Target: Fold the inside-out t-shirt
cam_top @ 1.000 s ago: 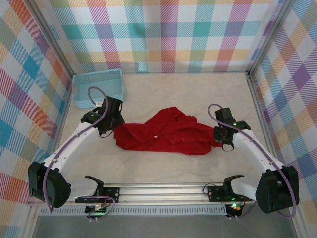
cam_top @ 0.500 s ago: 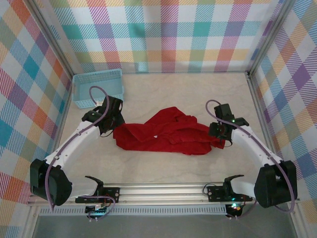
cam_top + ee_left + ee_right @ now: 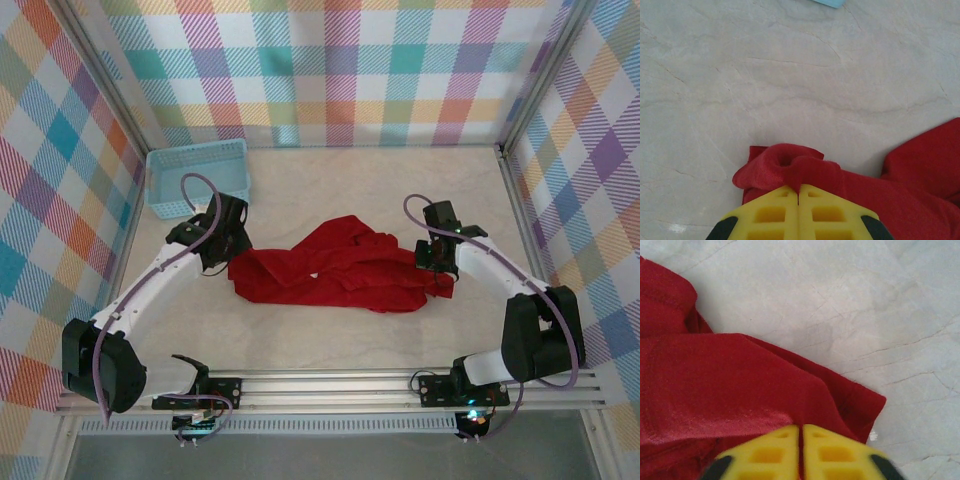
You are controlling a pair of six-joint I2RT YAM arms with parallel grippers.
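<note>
The inside-out t-shirt [image 3: 340,272] is a plain red cloth lying bunched and crumpled across the middle of the table. My left gripper [image 3: 231,262] is at its left end. In the left wrist view its yellow fingers [image 3: 770,212] are pressed together with a raised fold of the t-shirt [image 3: 790,167] pinched at the tips of the left gripper [image 3: 798,186]. My right gripper [image 3: 441,268] is at the shirt's right end. Seen from the right wrist, the right gripper [image 3: 801,426] is shut with red cloth [image 3: 740,380] caught in the thin slit between its fingers.
A light-blue basket [image 3: 197,177] stands at the back left, just beyond the left arm; its corner [image 3: 829,2] shows at the top of the left wrist view. Plaid walls enclose the table on three sides. Bare marble-patterned tabletop [image 3: 400,190] lies behind the shirt.
The right gripper has shifted a little toward the back and left along the shirt's right end and closed on the cloth. The left gripper has kept its hold and place.
</note>
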